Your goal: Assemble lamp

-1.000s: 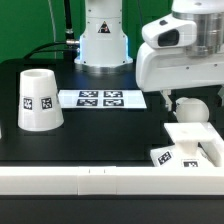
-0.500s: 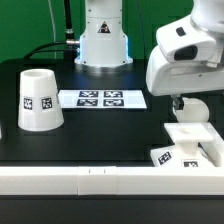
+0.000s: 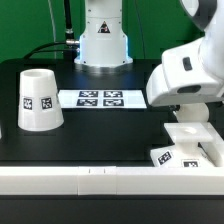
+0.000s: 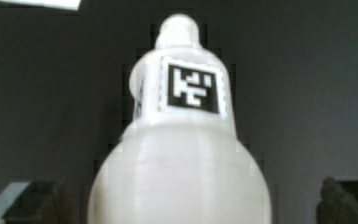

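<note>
In the wrist view the white bulb (image 4: pixel 179 150) fills the picture, lying on the black table with its narrow neck pointing away and a square tag on it. My gripper (image 4: pixel 185 202) is open. Its dark fingers (image 4: pixel 23 202) stand on either side of the bulb's round body, with a gap on each side. In the exterior view the arm's white hand (image 3: pixel 185 72) covers the top of the bulb (image 3: pixel 192 112) at the exterior view's right. The stepped square base (image 3: pixel 192 140) lies just in front of it. The tapered shade (image 3: pixel 38 98) stands at the exterior view's left.
The marker board (image 3: pixel 102 98) lies flat at the middle back of the black table. The robot's white pedestal (image 3: pixel 103 40) stands behind it. A white rail (image 3: pixel 90 180) runs along the table's front edge.
The arm's hand has come down and forward over the bulb, which is still mostly visible in the exterior view. Shade and base have not moved.
</note>
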Controlling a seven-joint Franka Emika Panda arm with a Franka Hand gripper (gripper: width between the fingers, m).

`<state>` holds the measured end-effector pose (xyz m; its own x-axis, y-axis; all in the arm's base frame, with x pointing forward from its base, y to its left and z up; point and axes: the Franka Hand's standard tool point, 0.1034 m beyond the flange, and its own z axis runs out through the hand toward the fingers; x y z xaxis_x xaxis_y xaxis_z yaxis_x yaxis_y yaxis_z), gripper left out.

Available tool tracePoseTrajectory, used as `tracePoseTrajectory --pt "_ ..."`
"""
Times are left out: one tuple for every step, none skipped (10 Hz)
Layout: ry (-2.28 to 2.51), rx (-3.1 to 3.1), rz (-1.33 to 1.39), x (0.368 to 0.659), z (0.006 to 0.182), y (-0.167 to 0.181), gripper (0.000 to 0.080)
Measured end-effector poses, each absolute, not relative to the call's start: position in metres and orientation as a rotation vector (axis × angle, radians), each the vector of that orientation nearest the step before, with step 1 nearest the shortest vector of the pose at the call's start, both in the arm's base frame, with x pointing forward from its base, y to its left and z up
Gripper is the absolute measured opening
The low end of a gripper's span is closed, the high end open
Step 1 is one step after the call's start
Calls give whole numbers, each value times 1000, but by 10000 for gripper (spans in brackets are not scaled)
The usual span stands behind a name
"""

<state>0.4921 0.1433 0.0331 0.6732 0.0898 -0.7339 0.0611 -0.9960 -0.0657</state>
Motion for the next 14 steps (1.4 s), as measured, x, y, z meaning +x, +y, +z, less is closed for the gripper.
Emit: tracePoseTrajectory --pt "-129 -2817 1303 490 29 142 698" --pt "-134 -2773 1406 483 29 140 698" --pt "-141 -2748 1450 483 23 139 698" --pt "-146 -2746 1451 482 18 139 698" --pt "-149 -2755 1430 484 16 139 698" --pt "-149 -2759 1419 485 15 139 696" --pt "-149 -2759 1419 485 15 139 575" --pt "-149 -2760 1419 485 15 139 575" --pt "-150 -2760 1419 485 15 140 577" --pt "-150 -2760 1419 485 15 140 577" --pt "-150 -2760 1418 485 15 140 577" --pt "-154 -2761 1411 486 16 140 577" --pt "-174 -2755 1395 489 20 139 577" --pt "-189 -2756 1366 496 33 135 577"
